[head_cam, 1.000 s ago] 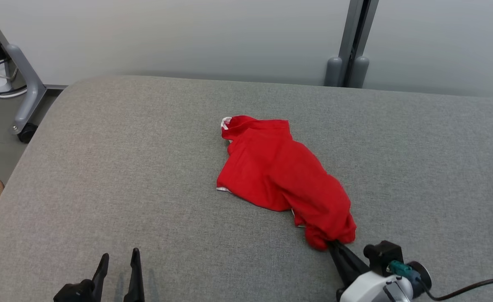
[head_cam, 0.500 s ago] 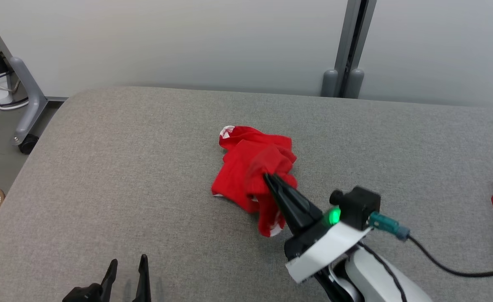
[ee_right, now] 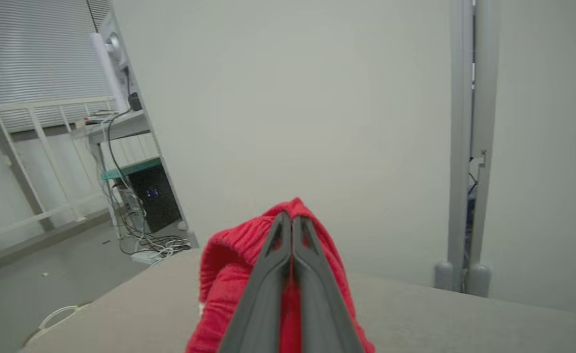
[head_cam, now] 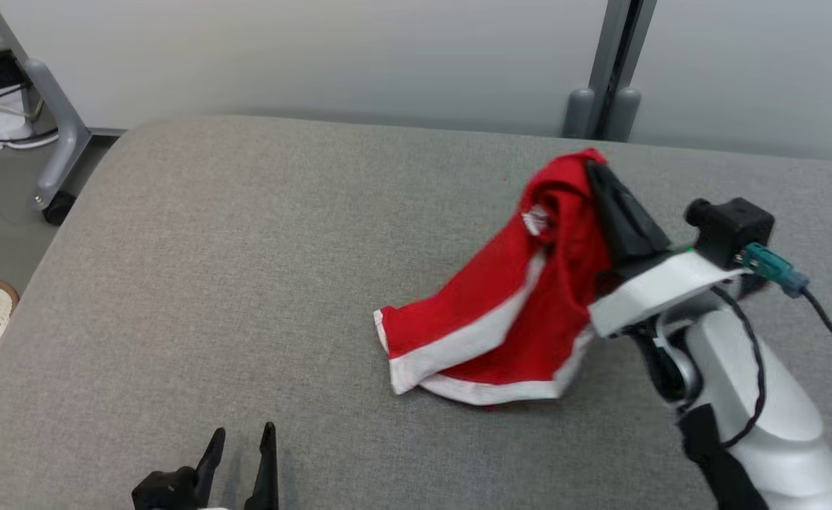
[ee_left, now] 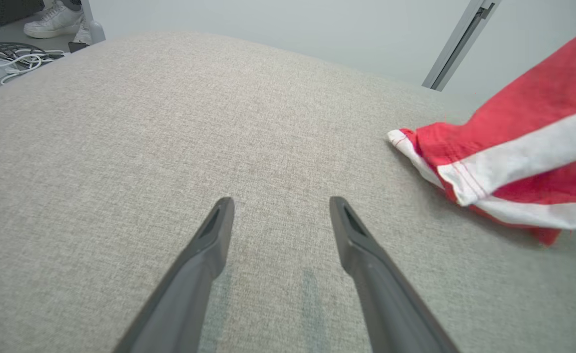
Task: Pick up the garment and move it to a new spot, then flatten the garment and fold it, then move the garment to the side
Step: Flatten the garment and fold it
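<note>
The table (head_cam: 246,248) is padded and covered in grey woven cloth with a fine, even grain, and its far left corner is broadly rounded. The garment (head_cam: 500,319) is soft red knit with a broad white band stitched along its hems. It hangs as a slack, tapering cone to the right of the table's middle. Its bunched, ribbed top is held up toward the far edge, while its wide lower hem trails onto the cloth near the table's centre, the white-banded corner lying flat.

The right gripper (head_cam: 591,167) has its two long, dark, wedge-shaped fingers pressed together with no gap, and it pinches the gathered top of the garment, whose red folds bulge on either side of the tips. Behind the fingers are a flat white plate, a boxy black camera block with a teal plug and black cable, and a smooth white forearm shell.

The left gripper (head_cam: 243,429) hovers low near the table's near edge, left of the middle. Its matte, tapered fingers are spread wide apart with nothing between them, well apart from the garment's hem.

Beyond the far edge stand pale, smooth wall panels and a grey post (head_cam: 603,106) with two rounded feet.
</note>
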Motion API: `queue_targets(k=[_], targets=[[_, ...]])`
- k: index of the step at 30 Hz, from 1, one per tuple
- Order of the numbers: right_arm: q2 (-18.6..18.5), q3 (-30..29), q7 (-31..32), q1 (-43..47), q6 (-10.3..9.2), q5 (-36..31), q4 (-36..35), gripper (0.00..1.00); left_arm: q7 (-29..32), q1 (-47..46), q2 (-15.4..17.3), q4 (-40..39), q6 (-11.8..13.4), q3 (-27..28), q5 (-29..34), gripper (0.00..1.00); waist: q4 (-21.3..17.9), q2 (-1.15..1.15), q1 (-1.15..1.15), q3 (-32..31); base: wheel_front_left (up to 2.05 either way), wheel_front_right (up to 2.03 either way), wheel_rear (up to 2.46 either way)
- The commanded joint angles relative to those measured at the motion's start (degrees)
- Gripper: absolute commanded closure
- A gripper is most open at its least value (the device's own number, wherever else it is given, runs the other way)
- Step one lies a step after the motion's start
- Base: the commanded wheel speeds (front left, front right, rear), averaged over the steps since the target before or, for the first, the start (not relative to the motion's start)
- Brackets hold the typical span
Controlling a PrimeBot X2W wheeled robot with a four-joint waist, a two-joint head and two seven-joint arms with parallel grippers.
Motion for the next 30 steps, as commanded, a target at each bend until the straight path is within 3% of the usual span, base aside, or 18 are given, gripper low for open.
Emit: queue_targets(k=[1, 2, 3, 7, 12, 21, 30], targets=[[-1.98, -2.88, -0.01, -0.12, -0.01, -2.58, 3.8, 1.0, -0.09, -1.41, 0.22, 0.09, -0.06, -0.21, -0.08, 0.0, 0.62, 0.0, 0.0, 1.15, 0.0, 0.0, 0.0], [-2.78, -5.5, -0.01, 0.06, -0.01, -4.54, 7.74, 0.59, -0.09, -1.7, 0.23, 0.15, -0.11, -0.5, -0.07, 0.0, 0.82, 0.0, 0.0, 1.54, 0.0, 0.0, 0.0], [-3.33, -8.48, -0.02, -0.26, 0.0, -6.24, 10.41, 0.0, -0.09, -2.01, 0.22, 0.23, -0.13, -0.69, -0.05, 0.0, 1.02, 0.0, 0.0, 1.92, 0.0, 0.0, 0.0], [-5.47, -17.84, 0.0, -0.31, 0.01, -12.65, 16.99, 0.0, -0.09, -2.96, 0.23, 0.09, 0.03, -1.2, 0.13, 0.0, 1.28, 0.0, 0.0, 2.73, 0.0, 0.0, 0.0], [-5.08, -24.25, 0.0, 2.23, -0.01, -15.47, 15.75, 0.0, -0.09, -3.47, 0.22, -0.4, 0.02, -1.0, 0.69, 0.0, 0.13, 0.0, 0.0, 2.87, 0.0, 0.0, 0.0], [-2.77, -21.14, 0.0, 9.95, 0.0, -16.29, 11.66, 0.0, -0.09, -4.04, 0.24, -0.62, -0.1, -2.14, 0.09, 0.0, -1.88, 0.0, 0.0, 2.21, 0.0, 0.0, 0.0], [-1.36, -14.62, 0.0, 16.63, -0.01, -13.41, 14.56, 0.0, -0.09, -4.51, 0.23, -1.09, -0.23, -2.63, -0.05, 0.0, -2.05, 0.0, 0.0, 3.0, 0.0, 0.0, 0.0]])
